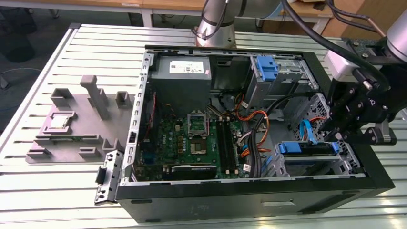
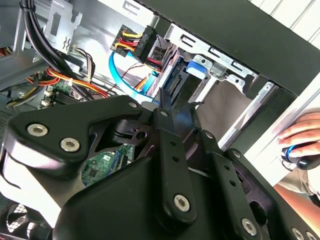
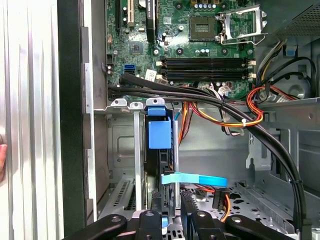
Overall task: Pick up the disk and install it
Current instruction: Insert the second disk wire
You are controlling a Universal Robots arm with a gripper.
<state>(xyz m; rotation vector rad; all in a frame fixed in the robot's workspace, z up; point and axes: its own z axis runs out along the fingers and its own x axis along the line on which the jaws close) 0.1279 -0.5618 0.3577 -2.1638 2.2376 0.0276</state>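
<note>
The exterior view looks down at an angle from above and in front of the open computer case [image 1: 254,124], taking in most of the slatted table [image 1: 76,52], with the arm at the frame's right edge. The first wrist view looks steeply down into the case from close by, the motherboard [image 3: 200,45] across the frame's top. The second wrist view sits very near, behind the gripper [image 2: 167,107], facing the drive bay [image 2: 210,75]. All three share this bay corner and its cables.
</note>
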